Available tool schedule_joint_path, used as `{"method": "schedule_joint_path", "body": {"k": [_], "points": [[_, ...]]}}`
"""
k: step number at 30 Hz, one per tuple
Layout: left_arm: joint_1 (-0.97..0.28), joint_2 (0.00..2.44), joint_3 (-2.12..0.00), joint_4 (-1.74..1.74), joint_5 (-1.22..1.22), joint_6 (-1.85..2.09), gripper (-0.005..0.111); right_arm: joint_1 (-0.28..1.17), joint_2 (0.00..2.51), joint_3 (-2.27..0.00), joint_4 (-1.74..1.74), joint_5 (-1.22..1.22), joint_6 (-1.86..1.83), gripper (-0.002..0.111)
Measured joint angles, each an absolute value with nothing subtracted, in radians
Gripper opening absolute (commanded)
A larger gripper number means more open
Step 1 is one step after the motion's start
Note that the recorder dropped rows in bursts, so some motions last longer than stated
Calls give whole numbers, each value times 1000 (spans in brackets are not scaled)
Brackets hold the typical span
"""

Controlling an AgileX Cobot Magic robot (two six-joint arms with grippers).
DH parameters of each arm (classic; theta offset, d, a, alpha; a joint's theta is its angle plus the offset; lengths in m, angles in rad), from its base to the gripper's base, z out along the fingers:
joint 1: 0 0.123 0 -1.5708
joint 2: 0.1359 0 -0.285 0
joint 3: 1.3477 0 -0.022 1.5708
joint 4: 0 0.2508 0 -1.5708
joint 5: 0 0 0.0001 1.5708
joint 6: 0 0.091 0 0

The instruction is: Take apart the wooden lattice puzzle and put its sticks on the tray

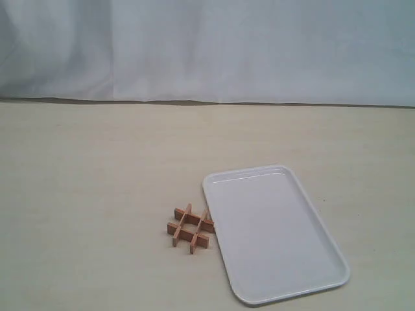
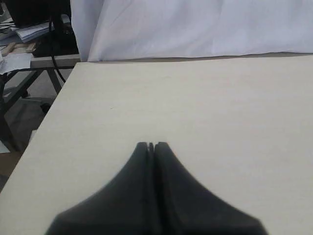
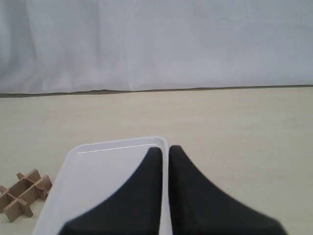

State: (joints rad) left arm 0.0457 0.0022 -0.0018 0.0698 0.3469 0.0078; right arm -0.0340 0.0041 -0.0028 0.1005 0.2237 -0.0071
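Here, puzzle [image 1: 190, 228] lies just beside tray [image 1: 272, 233] rim; left hand [image 2: 151, 145], right hand [image 3: 165, 148] closed.

The exterior camera stands off my arms, high over the near edge of the bench [image 1: 97, 194]. It looks down and across to the far edge and the white cloth [image 1: 207, 45]; neither of my arms is in its frame.

My left wrist camera sits low and close behind my left pincer [image 2: 151, 145]. It faces the far edge near the bench's left corner, over bare bench top only.

My right wrist camera sits just as low behind my right pincer [image 3: 165, 148] and faces the far edge squarely.

That view and the exterior one share the tray [image 1: 272, 233] and the wooden lattice puzzle [image 1: 190, 228]. All three share the bench top, its far edge and the cloth.
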Motion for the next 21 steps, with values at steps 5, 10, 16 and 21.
{"method": "schedule_joint_path", "body": {"k": [5,10,16,21], "points": [[46,2,-2,70,347,8,0,-34,4,-3,101,224,-7,5],[46,2,-2,70,347,8,0,-34,4,-3,101,224,-7,5],[46,2,-2,88,321,8,0,-34,4,-3,101,224,-7,5],[46,2,-2,91,97,6,0,-34,4,-3,101,224,-7,5]]}}
